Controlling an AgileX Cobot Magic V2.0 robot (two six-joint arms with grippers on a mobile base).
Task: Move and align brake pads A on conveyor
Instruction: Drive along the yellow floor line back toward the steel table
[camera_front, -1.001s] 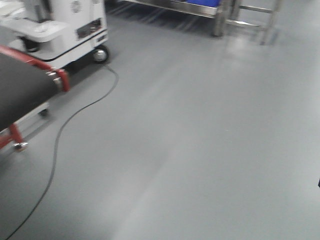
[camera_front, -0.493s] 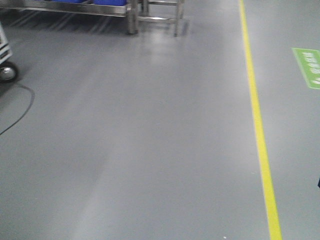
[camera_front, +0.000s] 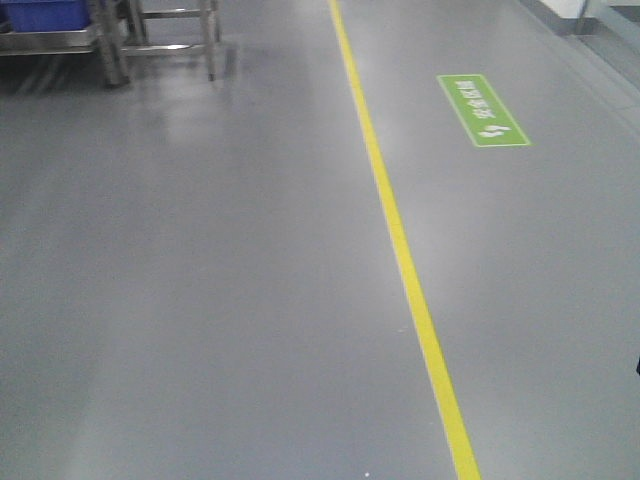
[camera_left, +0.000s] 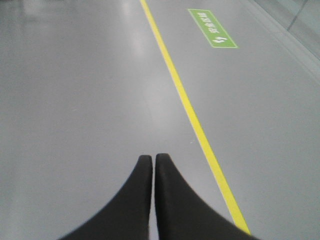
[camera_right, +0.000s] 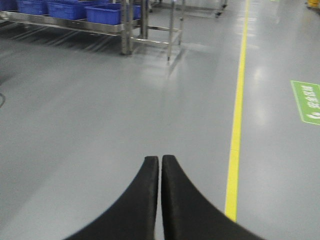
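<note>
1. No view shows the pads or the conveyor, so I cannot tell their look, their place or which way they point.
2. The left jaws are closed tip to tip and hold nothing. They are above the grey floor (camera_left: 75, 100), and a yellow line (camera_left: 190, 110) runs just right of them.
3. The right jaws are closed too, and empty. A steel rack (camera_right: 125, 30) with blue bins (camera_right: 105, 12) stands far ahead, to their left.
</note>
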